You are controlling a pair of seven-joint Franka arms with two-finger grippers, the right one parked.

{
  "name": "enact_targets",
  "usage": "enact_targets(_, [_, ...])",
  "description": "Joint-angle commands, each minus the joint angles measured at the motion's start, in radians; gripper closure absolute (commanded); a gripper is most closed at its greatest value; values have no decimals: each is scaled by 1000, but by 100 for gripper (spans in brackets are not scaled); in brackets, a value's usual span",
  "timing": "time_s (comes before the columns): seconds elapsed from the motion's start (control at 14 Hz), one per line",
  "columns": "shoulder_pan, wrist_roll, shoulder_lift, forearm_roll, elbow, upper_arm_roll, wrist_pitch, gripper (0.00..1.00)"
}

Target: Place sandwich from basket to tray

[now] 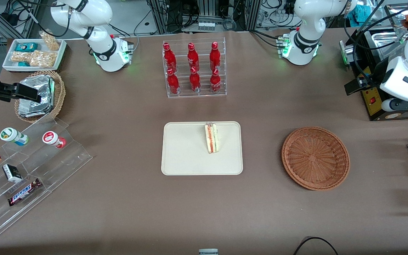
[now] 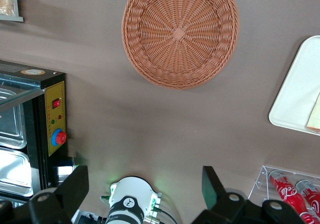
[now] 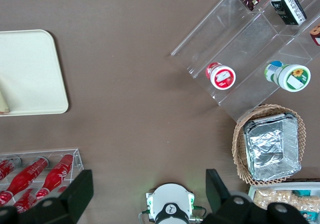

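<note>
The sandwich [image 1: 211, 138] stands on its edge on the cream tray [image 1: 190, 159], near the tray's middle, slightly toward the basket. Only its edge shows in the left wrist view [image 2: 315, 115], on the tray [image 2: 295, 99]. The reddish-brown wicker basket [image 1: 315, 157] is empty and lies beside the tray, toward the working arm's end; it also shows in the left wrist view [image 2: 180, 32]. My left gripper [image 2: 145, 186] is open and empty, held high above the table. In the front view it [image 1: 358, 86] is farther from the camera than the basket, next to a black appliance.
A clear rack of red bottles [image 1: 194, 69] stands farther from the camera than the tray. The black appliance with a red button [image 1: 377, 95] sits at the working arm's end. A clear stepped shelf with snacks [image 1: 30, 170] and a tan basket of foil packs [image 1: 39, 95] lie toward the parked arm's end.
</note>
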Motion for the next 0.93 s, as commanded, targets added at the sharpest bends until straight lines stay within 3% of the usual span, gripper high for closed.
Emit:
enact_targets(0.0, [17,-2,9,-26,26,-14,-1,0])
enact_targets(0.86, [38,1,66,-49,73,-11,5,0])
